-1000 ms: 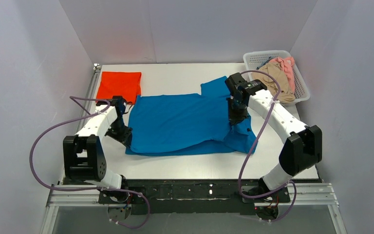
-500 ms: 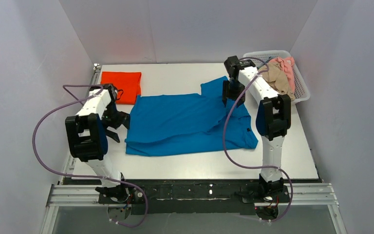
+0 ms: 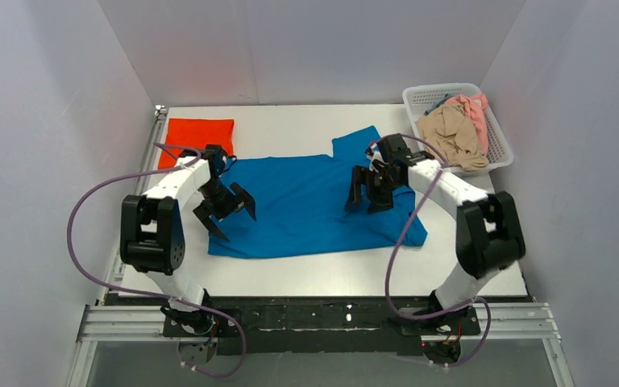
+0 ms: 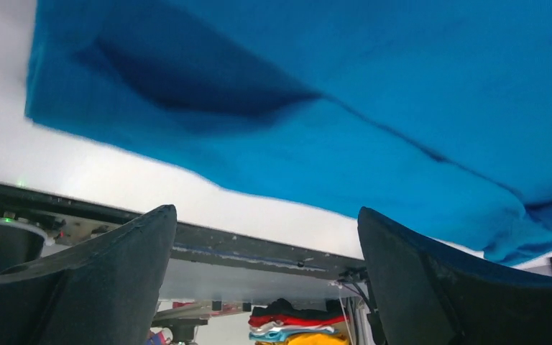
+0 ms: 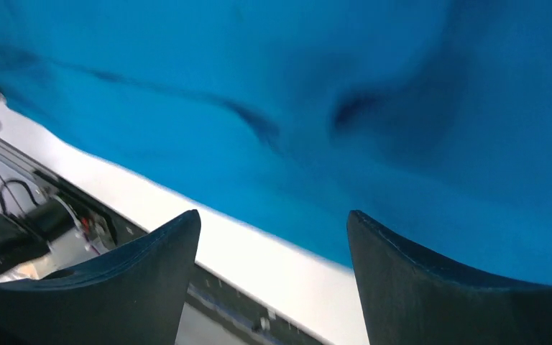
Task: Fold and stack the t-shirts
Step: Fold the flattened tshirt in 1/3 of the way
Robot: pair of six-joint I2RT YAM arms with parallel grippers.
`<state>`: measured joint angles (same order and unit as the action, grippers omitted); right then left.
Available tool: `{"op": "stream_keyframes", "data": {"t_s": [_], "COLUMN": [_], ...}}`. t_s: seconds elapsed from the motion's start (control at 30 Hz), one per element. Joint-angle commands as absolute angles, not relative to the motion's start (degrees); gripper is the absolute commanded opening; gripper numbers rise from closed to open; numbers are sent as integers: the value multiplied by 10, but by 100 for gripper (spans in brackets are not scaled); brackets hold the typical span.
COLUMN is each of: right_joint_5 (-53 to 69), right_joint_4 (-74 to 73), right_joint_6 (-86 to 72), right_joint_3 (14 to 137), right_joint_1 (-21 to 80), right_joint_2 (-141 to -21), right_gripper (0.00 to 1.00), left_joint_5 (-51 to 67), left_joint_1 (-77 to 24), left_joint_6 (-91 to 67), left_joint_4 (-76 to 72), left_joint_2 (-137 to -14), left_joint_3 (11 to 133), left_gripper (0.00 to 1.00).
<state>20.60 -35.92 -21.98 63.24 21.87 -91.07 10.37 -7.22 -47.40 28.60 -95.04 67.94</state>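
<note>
A bright blue t-shirt (image 3: 306, 205) lies spread in the middle of the white table, its front part folded over; it fills both wrist views (image 4: 374, 93) (image 5: 316, 93). A folded orange-red t-shirt (image 3: 200, 135) rests at the back left. Beige (image 3: 450, 133) and pink (image 3: 474, 109) t-shirts sit bunched in the basket. My left gripper (image 3: 227, 211) (image 4: 266, 215) hovers over the blue shirt's left edge, open and empty. My right gripper (image 3: 368, 192) (image 5: 273, 219) hangs open above the shirt's right part, holding nothing.
A white mesh basket (image 3: 496, 137) stands at the back right corner. White walls close in on three sides. A metal rail (image 3: 322, 318) runs along the table's near edge, by the arm bases.
Both grippers let go of the blue shirt and opened. The left one moved right over the shirt's left edge; the right one came forward and left. The shirt's front part now lies folded over.
</note>
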Motion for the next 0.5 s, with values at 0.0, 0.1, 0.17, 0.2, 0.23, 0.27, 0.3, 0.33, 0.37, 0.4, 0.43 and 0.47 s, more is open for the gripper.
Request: {"op": "stream_keyframes", "data": {"t_s": [0.0,0.1,0.17,0.2,0.23,0.27,0.3,0.33,0.37,0.4,0.43,0.47], "right_joint_5": [257,229,212,198,182,167,151,132,118,104,92,84], "right_joint_4": [-266,-324,-332,-335,-335,-331,-326,-321,-315,-312,-309,-305], "right_joint_6": [-235,-248,-249,-250,-249,-247,-246,-247,-246,-246,-249,-252], "right_joint_3": [758,912,925,919,908,889,866,844,820,796,772,747], "right_joint_1": [231,231,231,231,231,231,230,230,230,229,227,226], "right_joint_2": [-1033,-1147,-1159,-1154,-1141,-1126,-1109,-1091,-1074,-1058,-1043,-1031], "right_gripper": [82,82,82,82,83,83,83,84,84,84,84,84], "left_joint_5": [97,73,59,52,50,51,51,51,53,57,60,65], "left_joint_1": [-68,-65,-64,-63,-62,-62,-62,-62,-62,-62,-62,-62], "left_joint_6": [-444,-419,-415,-413,-412,-409,-407,-408,-406,-405,-404,-404], "left_joint_4": [320,330,338,337,335,329,323,320,314,311,312,313], "left_joint_2": [-1030,-1084,-1096,-1098,-1101,-1103,-1108,-1112,-1118,-1125,-1133,-1141], "left_joint_3": [707,754,767,770,773,774,775,777,779,782,786,789], "left_gripper": [98,98,98,98,98,98,98,98,98,98,98,98]}}
